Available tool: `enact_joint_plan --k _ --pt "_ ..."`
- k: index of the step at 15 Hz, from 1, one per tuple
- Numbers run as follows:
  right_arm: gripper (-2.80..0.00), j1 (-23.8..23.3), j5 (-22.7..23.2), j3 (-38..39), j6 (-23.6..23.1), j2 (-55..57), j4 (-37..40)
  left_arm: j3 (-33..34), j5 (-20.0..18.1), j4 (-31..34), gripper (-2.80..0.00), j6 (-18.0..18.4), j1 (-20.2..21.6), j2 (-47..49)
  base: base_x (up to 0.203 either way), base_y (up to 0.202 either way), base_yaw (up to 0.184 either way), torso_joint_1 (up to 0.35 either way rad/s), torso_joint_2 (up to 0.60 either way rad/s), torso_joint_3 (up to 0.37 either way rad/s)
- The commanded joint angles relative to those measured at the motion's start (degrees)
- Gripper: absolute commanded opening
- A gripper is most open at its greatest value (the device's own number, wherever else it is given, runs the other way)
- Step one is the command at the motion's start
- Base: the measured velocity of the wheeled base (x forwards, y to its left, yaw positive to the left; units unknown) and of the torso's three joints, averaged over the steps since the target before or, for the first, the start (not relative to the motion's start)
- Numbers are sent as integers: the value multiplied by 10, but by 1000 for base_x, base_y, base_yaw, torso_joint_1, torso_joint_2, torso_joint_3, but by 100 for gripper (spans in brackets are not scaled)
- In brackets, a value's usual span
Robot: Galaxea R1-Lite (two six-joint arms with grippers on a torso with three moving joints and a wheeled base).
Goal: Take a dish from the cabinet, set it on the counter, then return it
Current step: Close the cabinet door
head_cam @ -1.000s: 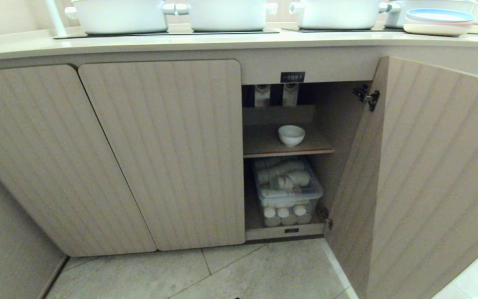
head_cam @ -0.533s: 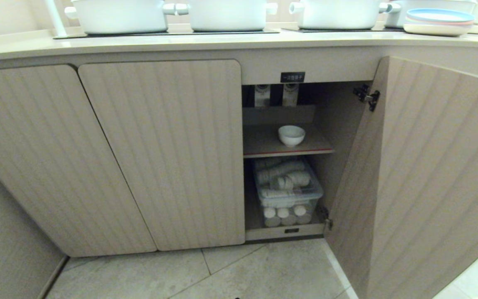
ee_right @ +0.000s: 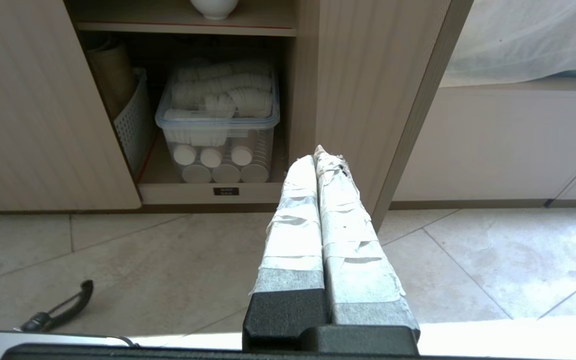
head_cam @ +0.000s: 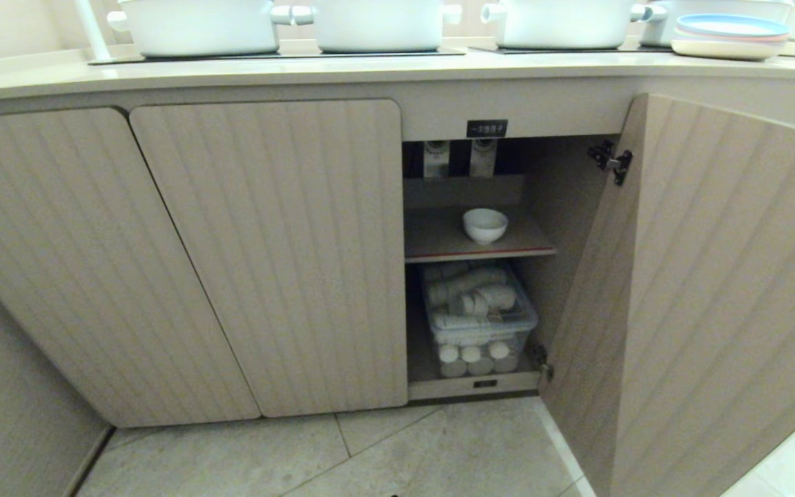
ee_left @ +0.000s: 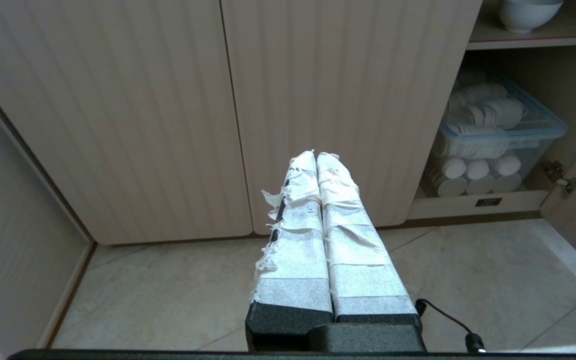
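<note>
The left gripper (ee_left: 316, 156), two long black fingers (ee_left: 295, 240) wrapped in torn white tape, has its tips pressed together. The right gripper (ee_right: 314, 154), taped alike, is likewise closed, fingers (ee_right: 353, 245) side by side, holding nothing.

Dish (head_cam: 485, 225) on open cabinet (head_cam: 266, 255) shelf

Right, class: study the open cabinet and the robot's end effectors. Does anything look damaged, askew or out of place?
Mostly tidy. The dish stands upright on the cabinet shelf. The one oddity: the white tape wrapping the left end effector is frayed and peeling along one finger. The right end effector has similar tape, wrinkled.
</note>
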Motion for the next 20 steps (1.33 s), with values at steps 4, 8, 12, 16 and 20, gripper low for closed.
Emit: enact_joint_plan --k 4,8,12,16,20 --pt "-280 0 -18 -31 -2 33 -3 0 0 0 -280 0 0 0 0 0 0 0 0 0" --pt "-280 -7 -48 -84 -2 111 0 0 0 0 -280 0 0 0 0 0 0 0 0 0" --pt "-280 -151 -70 -138 -13 227 0 0 0 0 -280 0 0 0 0 0 0 0 0 0" --pt "-280 -302 -72 -217 -78 324 -3 0 0 0 -280 0 0 0 0 0 0 0 0 0" --pt "-280 -381 -73 -283 -110 417 -9 0 0 0 -280 0 0 0 0 0 0 0 0 0"
